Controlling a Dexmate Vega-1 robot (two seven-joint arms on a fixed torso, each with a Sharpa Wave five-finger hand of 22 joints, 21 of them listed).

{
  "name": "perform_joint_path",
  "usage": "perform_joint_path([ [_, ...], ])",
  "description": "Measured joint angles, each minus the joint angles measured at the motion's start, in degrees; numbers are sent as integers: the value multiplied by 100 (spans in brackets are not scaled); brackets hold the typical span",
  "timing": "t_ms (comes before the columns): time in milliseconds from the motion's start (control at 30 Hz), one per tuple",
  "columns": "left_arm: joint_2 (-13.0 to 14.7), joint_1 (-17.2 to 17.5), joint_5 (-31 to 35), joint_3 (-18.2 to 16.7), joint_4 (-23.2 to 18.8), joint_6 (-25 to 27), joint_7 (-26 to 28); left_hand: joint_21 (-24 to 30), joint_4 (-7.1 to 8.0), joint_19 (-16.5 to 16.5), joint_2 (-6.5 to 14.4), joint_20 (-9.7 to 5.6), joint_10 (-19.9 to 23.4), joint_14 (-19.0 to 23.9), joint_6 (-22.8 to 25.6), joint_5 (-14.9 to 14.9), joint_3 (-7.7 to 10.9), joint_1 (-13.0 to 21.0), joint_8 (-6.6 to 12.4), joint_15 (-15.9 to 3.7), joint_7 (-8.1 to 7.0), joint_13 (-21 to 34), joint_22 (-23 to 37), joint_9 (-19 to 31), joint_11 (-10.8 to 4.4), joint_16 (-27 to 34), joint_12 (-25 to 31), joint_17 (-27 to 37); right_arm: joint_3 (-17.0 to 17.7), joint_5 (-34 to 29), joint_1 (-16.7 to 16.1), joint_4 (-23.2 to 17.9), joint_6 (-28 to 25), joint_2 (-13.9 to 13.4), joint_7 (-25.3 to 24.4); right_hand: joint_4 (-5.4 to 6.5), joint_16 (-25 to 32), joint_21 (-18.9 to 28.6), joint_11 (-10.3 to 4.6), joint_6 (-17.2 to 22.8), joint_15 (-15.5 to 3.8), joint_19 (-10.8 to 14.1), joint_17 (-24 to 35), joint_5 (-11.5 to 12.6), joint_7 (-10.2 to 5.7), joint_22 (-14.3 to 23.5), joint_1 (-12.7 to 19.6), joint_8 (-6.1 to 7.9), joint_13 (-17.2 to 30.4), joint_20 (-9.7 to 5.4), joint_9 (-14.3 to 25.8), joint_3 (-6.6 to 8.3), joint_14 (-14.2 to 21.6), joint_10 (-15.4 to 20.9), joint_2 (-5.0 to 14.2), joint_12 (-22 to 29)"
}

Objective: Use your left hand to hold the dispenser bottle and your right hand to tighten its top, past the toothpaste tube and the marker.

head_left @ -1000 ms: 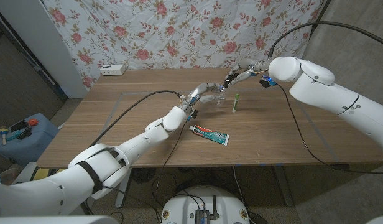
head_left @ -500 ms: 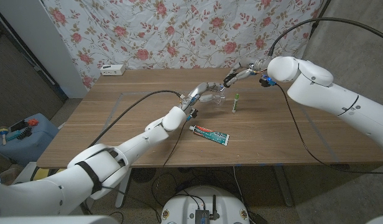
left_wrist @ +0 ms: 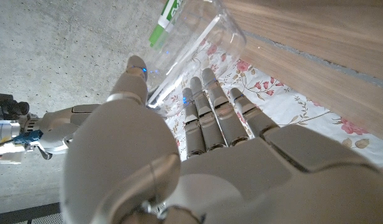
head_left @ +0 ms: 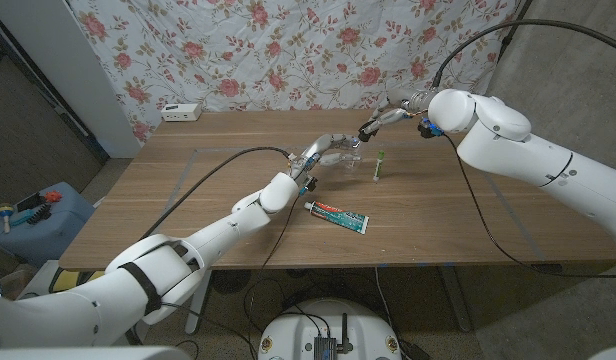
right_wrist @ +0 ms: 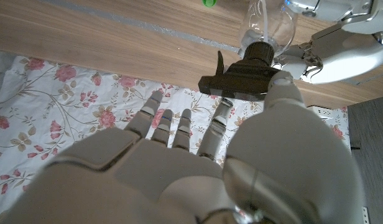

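Left hand grips the clear, seemingly empty dispenser bottle mid-table. Right hand is open beside its black top. Marker just beside; toothpaste tube nearer the robot.

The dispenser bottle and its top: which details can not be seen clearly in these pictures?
- Head view: dispenser bottle clear and small, mostly hidden by left hand.
- Right wrist view: black top; thread seating hidden by right hand.
- Left wrist view: the marker cut by the edge.
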Motion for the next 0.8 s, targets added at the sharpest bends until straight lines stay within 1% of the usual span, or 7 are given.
perform_joint_path([
  [167, -19, -5, -10, -2, 42, 1, -14, 0, 0, 0, 26, 0, 0, 0, 0, -2, 0, -27, 0, 0, 0, 0, 0, 0, 0, 0, 0, 0, -115, -80, 82, -8, -140, 38, 8, 32, 0, 0, 22, 51, 18, 9, 26, 0, 31, 0, -99, 11, 0, 9, -1, -33, 18, 60, 21, 21],
  [233, -32, -20, -11, -1, 78, -3, -17, 0, 0, 0, 26, 0, 0, 0, 0, -3, 0, -27, 0, 0, 0, 0, 0, 1, 1, 0, 0, 0, -160, -112, 125, 6, -195, 59, 25, 47, 0, 0, 24, 91, 5, 9, 26, 0, 72, 0, -167, 13, 0, 9, -1, -47, 30, 62, 45, 21],
  [367, -46, -37, -13, 4, 121, -12, -21, 0, 0, 0, 26, 0, 9, 0, 0, -5, 0, -27, 0, 0, 0, 0, 0, 1, 10, 0, -1, 0, -211, -144, 175, 38, -259, 86, 49, 70, 0, 0, 83, 112, 18, 40, 26, 0, 93, 0, -244, 13, 0, 40, -19, -71, 80, 121, 17, 21],
  [433, -52, -46, -15, 7, 139, -15, -22, 0, 1, 0, 27, 0, 8, 0, 0, -6, 0, -27, 0, 0, 0, 0, 0, 1, 8, 0, -1, 0, -243, -163, 201, 55, -299, 99, 66, 94, 0, 0, 76, 144, 4, 71, 26, 0, 124, 0, -281, 13, 0, 10, -19, -95, 94, 129, 21, 22],
  [533, -60, -56, -23, 10, 161, -26, -24, 0, 1, 0, 27, 0, -2, 0, 0, -8, -1, -27, 0, 0, 0, 0, 0, 1, -2, 0, -1, 0, -320, -190, 270, 96, -359, 138, 83, 94, 33, 0, 83, 205, 8, 70, 26, -7, 104, 0, -331, 13, 0, 10, -19, -95, 152, 184, 18, 21],
  [600, -65, -64, -24, 11, 178, -27, -24, 0, 1, 0, 27, 0, -2, 0, 0, -10, -1, -27, 0, 0, 0, 0, 0, 1, -2, 0, -1, 0, -333, -214, 280, 103, -399, 143, 89, 110, 33, 0, 54, 224, 8, 70, 26, -12, 123, 0, -341, 13, 0, 10, -19, -111, 152, 214, 23, 41],
  [800, -78, -85, -33, 15, 227, -46, -29, 0, 1, 0, 41, 0, -2, 0, -1, -11, -1, -42, 0, 0, 0, -1, 0, 1, -2, 0, -1, -2, -490, -315, 383, 154, -501, 207, 101, 118, 55, 38, 103, 322, -14, 120, 9, -13, 132, 0, -446, 19, 0, 4, -19, -118, 254, 308, 37, 42],
])
